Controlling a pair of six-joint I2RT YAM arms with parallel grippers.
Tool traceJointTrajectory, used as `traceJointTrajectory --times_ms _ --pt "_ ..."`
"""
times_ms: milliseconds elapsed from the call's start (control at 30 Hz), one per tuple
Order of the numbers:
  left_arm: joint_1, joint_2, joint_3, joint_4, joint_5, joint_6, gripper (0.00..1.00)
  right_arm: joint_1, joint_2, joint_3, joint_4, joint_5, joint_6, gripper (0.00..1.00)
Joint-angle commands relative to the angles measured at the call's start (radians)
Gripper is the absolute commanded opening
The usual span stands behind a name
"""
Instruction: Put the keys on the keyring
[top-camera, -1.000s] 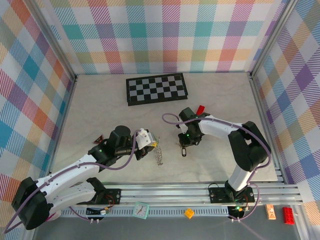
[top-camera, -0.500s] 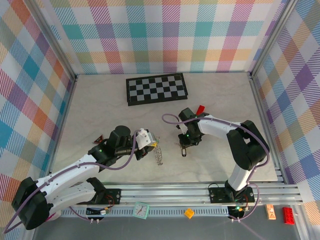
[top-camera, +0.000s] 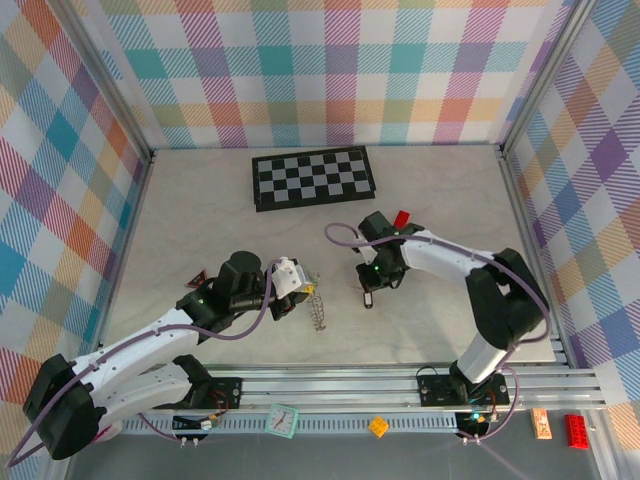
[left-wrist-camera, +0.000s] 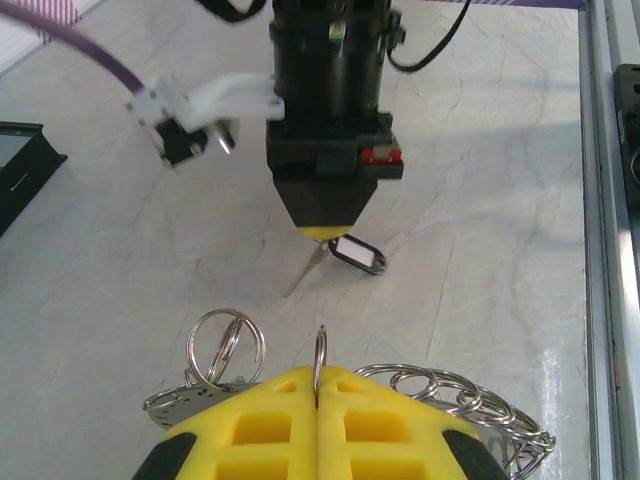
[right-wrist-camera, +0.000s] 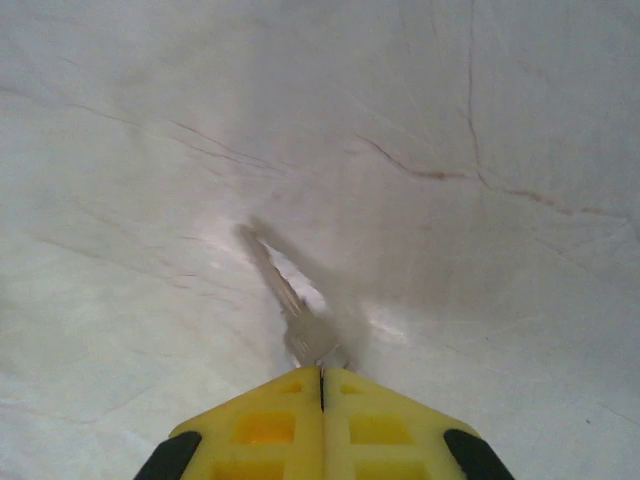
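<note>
At the middle of the surface (left-wrist-camera: 480, 200), just right of the keyring (left-wrist-camera: 455, 400), your right end effector (right-wrist-camera: 320, 372) has finished closing. A second ago its jaws stood slightly apart; now the yellow fingers meet flush and pinch the silver key (right-wrist-camera: 285, 300) by its head. The blade slants away from the fingers, with its tip apparently touching the surface. From the left wrist view, its black tag (left-wrist-camera: 358, 255) lies just beside the end effector's tip, tucked closer in than it was a moment ago.

Your left end effector (left-wrist-camera: 318, 378) has not changed. It is shut on one thin wire loop of the keyring and holds the ring up on edge at the near left, well apart from the key, with other loops fanned out on either side.

That means you likely have both parts in hand, and the pick-up step looks done. The grip on the key is shallow and at the end of its head, so lift gently. Watch that the key does not pivot before you carry it left toward a loop. Threading has not yet begun.
</note>
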Motion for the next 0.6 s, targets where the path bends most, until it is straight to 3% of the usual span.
traceJointTrajectory --times_ms 0,233,567 --pt "-0.010 -0.012 0.026 0.035 0.014 0.000 0.00 0.026 -0.108 -0.006 0.037 0.024 -0.057 0.00" --pt "-0.009 -0.022 0.032 0.033 0.009 -0.016 0.00 0.064 -0.284 -0.097 0.191 0.033 -0.168 0.00" --pt "-0.009 -0.020 0.046 0.030 0.011 -0.028 0.00 0.074 -0.417 -0.166 0.302 -0.273 -0.326 0.00"
